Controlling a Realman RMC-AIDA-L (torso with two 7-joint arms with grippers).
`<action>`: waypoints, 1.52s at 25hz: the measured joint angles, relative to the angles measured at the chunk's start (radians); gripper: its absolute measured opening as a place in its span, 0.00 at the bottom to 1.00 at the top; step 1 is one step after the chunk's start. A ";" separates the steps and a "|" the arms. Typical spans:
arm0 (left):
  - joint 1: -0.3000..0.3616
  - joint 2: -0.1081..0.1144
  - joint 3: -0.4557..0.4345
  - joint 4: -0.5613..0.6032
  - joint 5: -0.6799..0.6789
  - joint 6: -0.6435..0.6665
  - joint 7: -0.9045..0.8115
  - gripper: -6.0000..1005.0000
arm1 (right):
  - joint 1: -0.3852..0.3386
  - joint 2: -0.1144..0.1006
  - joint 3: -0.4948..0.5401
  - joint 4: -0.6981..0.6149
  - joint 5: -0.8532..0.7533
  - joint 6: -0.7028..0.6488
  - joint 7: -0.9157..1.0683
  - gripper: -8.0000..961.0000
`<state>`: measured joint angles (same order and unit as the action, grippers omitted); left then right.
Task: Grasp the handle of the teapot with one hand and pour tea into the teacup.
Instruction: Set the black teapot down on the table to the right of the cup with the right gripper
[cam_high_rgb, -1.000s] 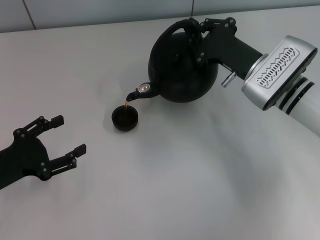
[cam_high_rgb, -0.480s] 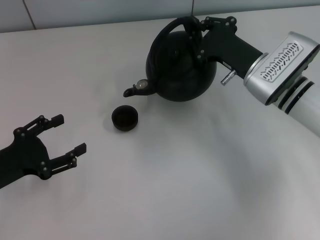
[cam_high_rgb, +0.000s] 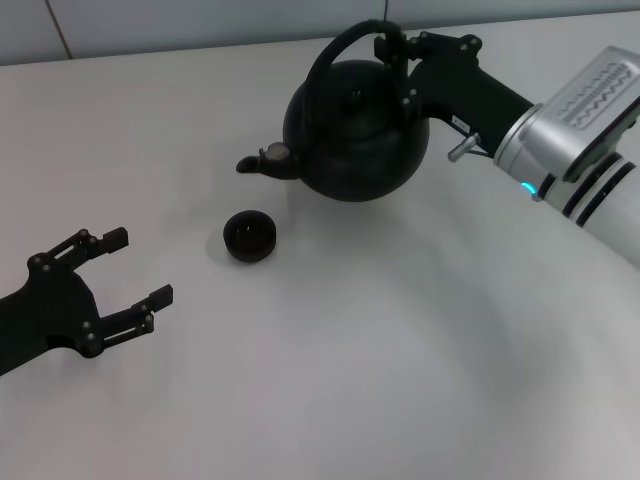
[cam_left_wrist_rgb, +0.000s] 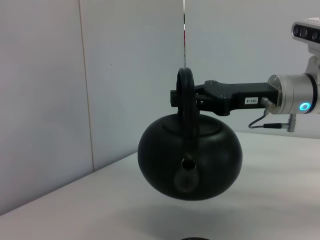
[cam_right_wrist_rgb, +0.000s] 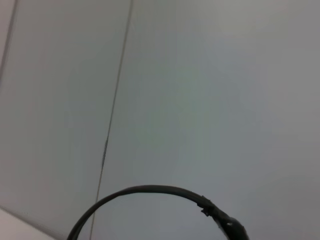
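One second after tea ran into the teacup (cam_high_rgb: 249, 236), the right gripper (cam_high_rgb: 398, 52), clamped on the handle (cam_high_rgb: 335, 48), has levelled the teapot (cam_high_rgb: 352, 130); pouring looks finished, left gripper (cam_high_rgb: 127, 268) spread idle.

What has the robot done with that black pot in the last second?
The right gripper tipped the teapot back upright by its handle, so the tea stopped pouring and the spout swung up off the teacup. The cup and the open left gripper stayed put.
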<state>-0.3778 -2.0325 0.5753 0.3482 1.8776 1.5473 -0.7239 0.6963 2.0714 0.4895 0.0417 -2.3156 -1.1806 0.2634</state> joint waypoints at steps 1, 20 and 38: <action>-0.001 0.000 0.000 0.000 0.000 -0.001 0.001 0.86 | -0.002 -0.001 0.002 -0.002 0.001 -0.006 0.018 0.14; -0.001 -0.001 0.000 0.000 -0.001 -0.001 0.003 0.86 | -0.130 0.005 0.116 -0.002 0.015 -0.052 0.158 0.15; 0.004 -0.005 0.000 0.000 -0.002 0.007 0.003 0.86 | -0.192 0.007 0.142 -0.006 0.025 -0.039 0.165 0.16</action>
<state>-0.3734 -2.0371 0.5752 0.3482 1.8760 1.5543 -0.7209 0.5047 2.0786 0.6320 0.0358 -2.2903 -1.2199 0.4281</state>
